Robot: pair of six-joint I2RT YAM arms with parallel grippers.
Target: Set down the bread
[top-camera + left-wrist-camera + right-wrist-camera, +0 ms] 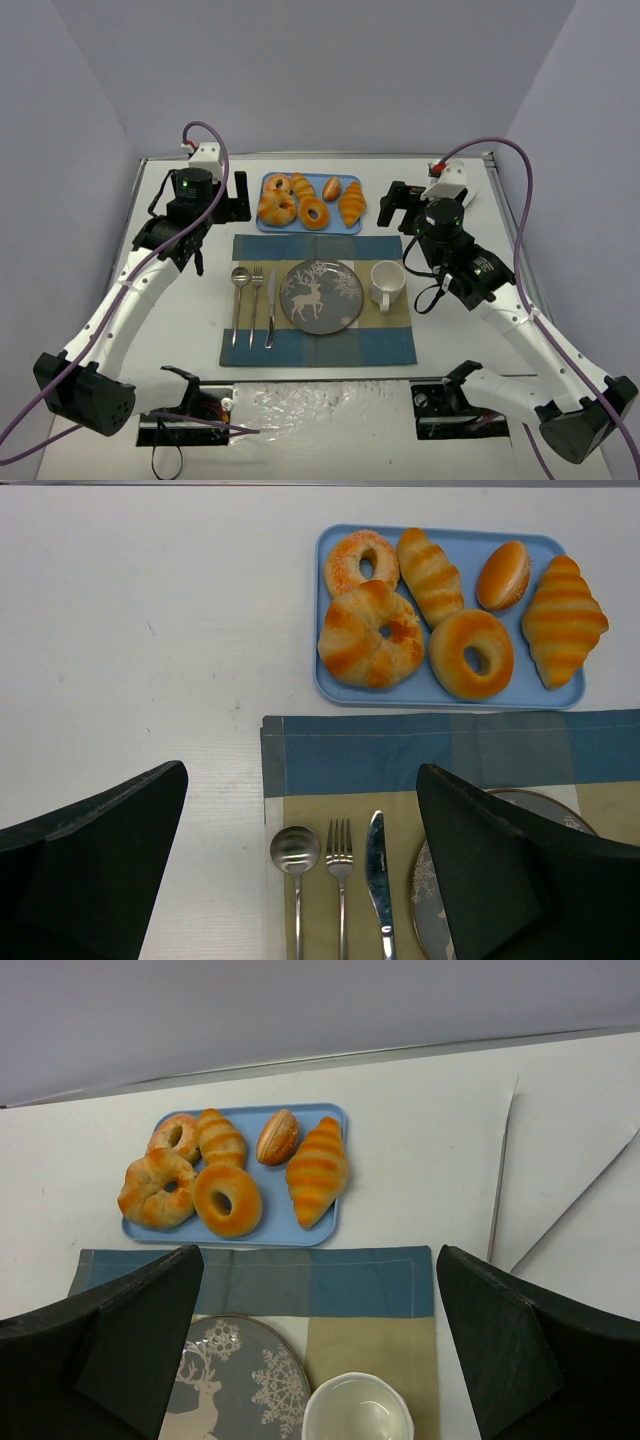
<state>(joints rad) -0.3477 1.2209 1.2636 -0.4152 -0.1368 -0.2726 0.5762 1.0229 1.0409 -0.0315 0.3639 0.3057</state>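
Right tool (400, 205) is hanging wide open above the table (200, 330), just right of the blue tray (335, 229), and is holding nothing. Its wrist view is showing both fingers well apart with the tray framed between them. Left tool (228, 200) is likewise hanging wide open and empty, just left of the tray. From overhead the gaps are hard to read, so I am relying on the wrist views for both.

Bread: all six pieces are lying on the tray at the far side of the table.
- Croissant (352, 203) is lying at the right end, nearest the right tool.
- Small bun (331, 188) is sitting just left of it.
- Bagel (314, 213) is sitting at the near middle.
- Long roll (302, 186), sugared ring (278, 184) and twisted ring (275, 208) are filling the left half.

The plate (321, 296) on the placemat (380, 340) is sitting bare, between the cutlery on its left and the cup (387, 284) on its right.

Step in hand, as I am judging it: pre-grasp. Neither tool is touching bread yet, and nothing has been placed.

Next move is calling for the right tool to move away from the bread, to the tongs lying at the right of the table. The pieces are crowding each other, so the tongs are needing a clean gap. The plate is probably the destination.
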